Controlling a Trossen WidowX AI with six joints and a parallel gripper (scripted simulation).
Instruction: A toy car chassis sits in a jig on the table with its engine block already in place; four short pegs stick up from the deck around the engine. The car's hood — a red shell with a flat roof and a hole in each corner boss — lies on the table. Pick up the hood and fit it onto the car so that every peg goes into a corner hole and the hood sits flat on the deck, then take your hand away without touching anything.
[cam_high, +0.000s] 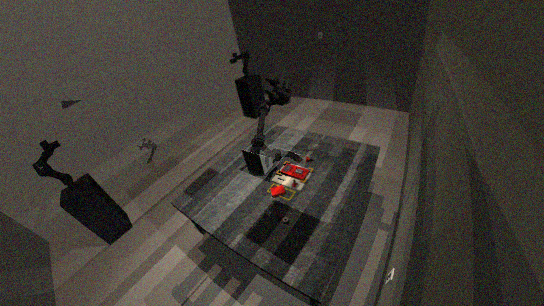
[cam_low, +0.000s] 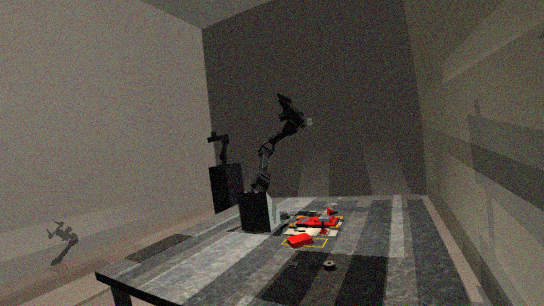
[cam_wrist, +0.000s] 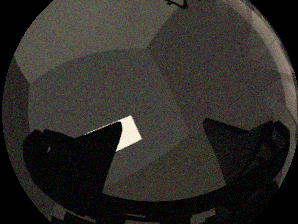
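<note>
The red hood (cam_high: 278, 190) (cam_low: 300, 240) lies on the table inside a yellow outlined rectangle, in front of the car. The car chassis (cam_high: 293, 171) (cam_low: 316, 221) sits in its jig just behind it, red with a yellow border; the pegs are too small to make out. My gripper (cam_low: 283, 101) (cam_high: 286, 94) (cam_wrist: 164, 124) is open and empty. It is raised high above the arm's base, far above the hood and the car. In the wrist view the two dark fingers stand wide apart and only walls and a bright white patch show between them.
The arm stands on a black pedestal (cam_high: 255, 161) (cam_low: 255, 212) left of the car. A small dark ring (cam_high: 285, 219) (cam_low: 328, 265) lies on the table nearer the front. A small red piece (cam_high: 308, 158) (cam_low: 330, 211) sits behind the jig. A black box with a stand (cam_low: 225, 185) is off the table's back-left.
</note>
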